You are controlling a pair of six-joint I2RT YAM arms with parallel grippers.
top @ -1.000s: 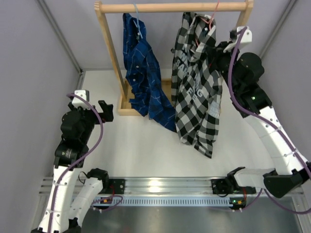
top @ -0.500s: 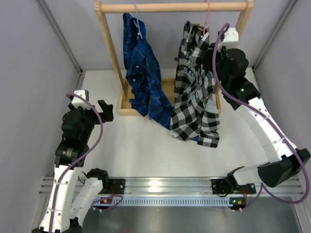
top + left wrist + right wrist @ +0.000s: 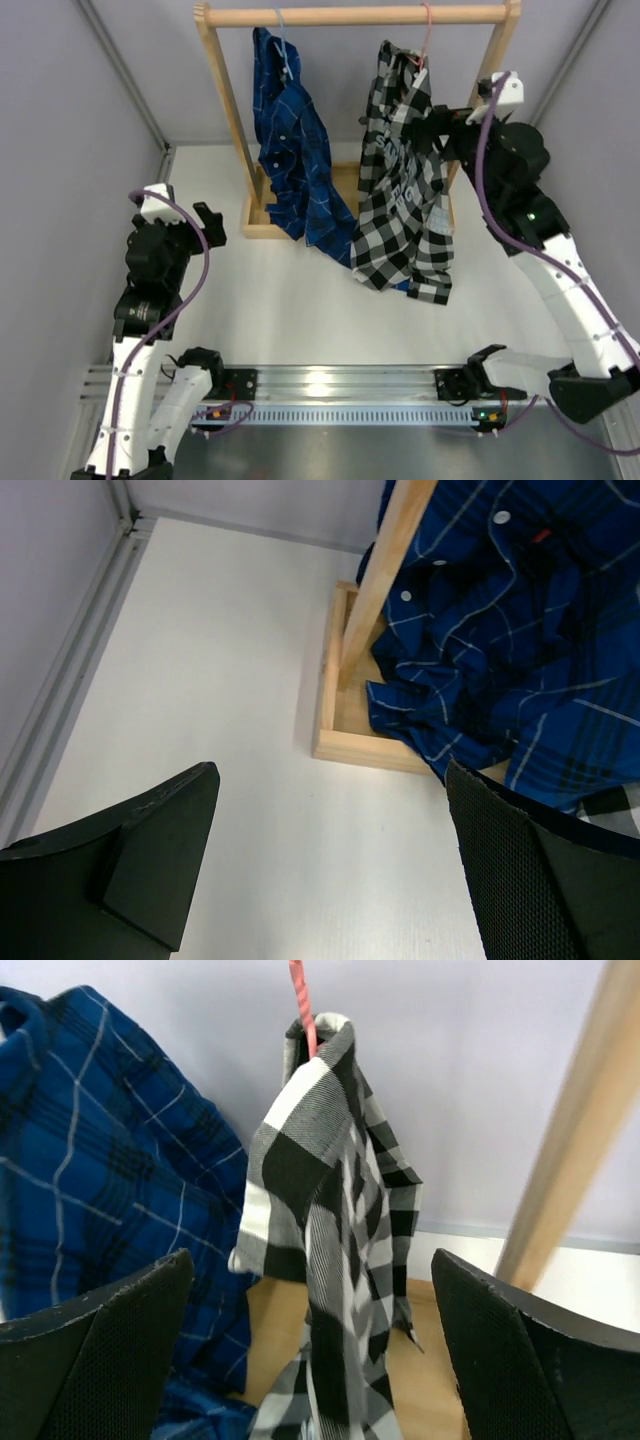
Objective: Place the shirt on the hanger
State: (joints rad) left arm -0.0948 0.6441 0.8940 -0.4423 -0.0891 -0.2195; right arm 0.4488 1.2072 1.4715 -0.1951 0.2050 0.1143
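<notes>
Your right claw (image 3: 310, 1260) is open now and lets go. The shirt (image 3: 400, 190) hangs on the hanger (image 3: 427, 35) by itself, so the job looks done. Your left claw (image 3: 328, 780) is open and empty.

The right hand (image 3: 312, 1260) has let go of the shirt (image 3: 400, 200) and drawn back, jaws spread wide.

The left gripper (image 3: 330, 790) gapes wide above the white table (image 3: 220, 630). Near its far edge, a blue shirt (image 3: 500, 650) drapes onto the wooden rack (image 3: 385, 570) base.
</notes>
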